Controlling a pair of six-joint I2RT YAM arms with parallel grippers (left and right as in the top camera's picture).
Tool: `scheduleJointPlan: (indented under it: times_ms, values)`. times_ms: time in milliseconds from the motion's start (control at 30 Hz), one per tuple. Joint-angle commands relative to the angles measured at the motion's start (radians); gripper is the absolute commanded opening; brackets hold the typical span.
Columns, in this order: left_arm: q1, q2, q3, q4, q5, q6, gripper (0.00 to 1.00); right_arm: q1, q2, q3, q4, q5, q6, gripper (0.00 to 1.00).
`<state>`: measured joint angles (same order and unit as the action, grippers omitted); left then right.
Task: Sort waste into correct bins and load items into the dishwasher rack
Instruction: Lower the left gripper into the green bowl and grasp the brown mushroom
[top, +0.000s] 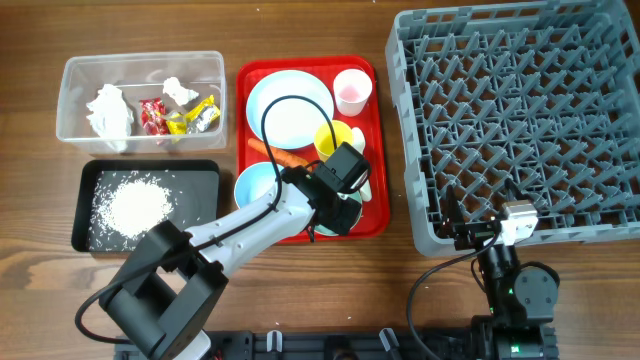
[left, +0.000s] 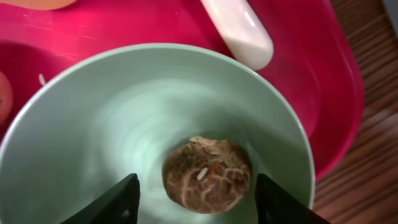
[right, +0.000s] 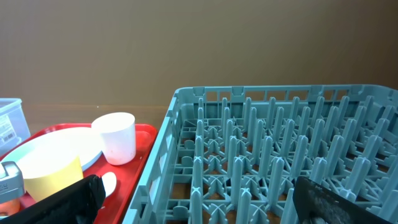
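The dishwasher rack (top: 530, 110) stands on the right with nothing loaded in it. The right gripper (right: 205, 198) hangs at its near edge, fingers spread wide and holding nothing, so no trouble starts there.

The risk sits on the red tray (top: 376, 160), where the left gripper (left: 196, 186) reaches down into a pale bowl (left: 124, 124). Its fingers are parted, one on each side of the brown lump (left: 208, 174) at the bottom of the bowl. They grasp nothing yet, though one tip looks almost against the lump.

The curved bowl wall is close outside the right tip. If the fingers close too low or off-centre they may scrape the wall, then push the bowl across the tray or tip it toward the white spoon (left: 245, 34) just beyond its rim.

The lump itself is rounded and cracked, with a grain stuck to it. A shallow pinch could squirt it out sideways, and a hard one could break it apart inside the bowl.

The destination is the other hazard. The black tray (top: 195, 200) holds rice, while the clear tub (top: 75, 125) holds tissues and wrappers, so the black tray seems the right bin. The way there crosses another bowl and the carrot (top: 285, 157), and a weak grip could drop the lump onto either.
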<state>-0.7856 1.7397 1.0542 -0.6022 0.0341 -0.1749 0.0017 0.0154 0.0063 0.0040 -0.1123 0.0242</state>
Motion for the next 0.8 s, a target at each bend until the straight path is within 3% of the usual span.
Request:
scheduleJointPlan:
  times_ms: [0,167,433,533,767]
  values:
    - [-0.006,0.041,0.012,0.011,-0.029,0.042,0.6,-0.002,-0.002,-0.001,0.004,-0.016,-0.01,1.0]
    - [-0.006,0.049,0.012,0.015,-0.028,0.042,0.62,-0.002,-0.002,-0.001,0.004,-0.016,-0.009,1.0]
    - [0.003,0.049,0.012,0.021,-0.039,0.065,0.5,-0.002,-0.002,-0.001,0.004,-0.016,-0.009,1.0]
    - [0.003,0.048,0.012,0.021,-0.132,0.067,0.44,-0.002,-0.002,-0.001,0.004,-0.016,-0.009,1.0]
    - [0.003,0.042,0.018,0.01,-0.212,0.068,0.45,-0.002,-0.002,-0.001,0.004,-0.016,-0.009,1.0]
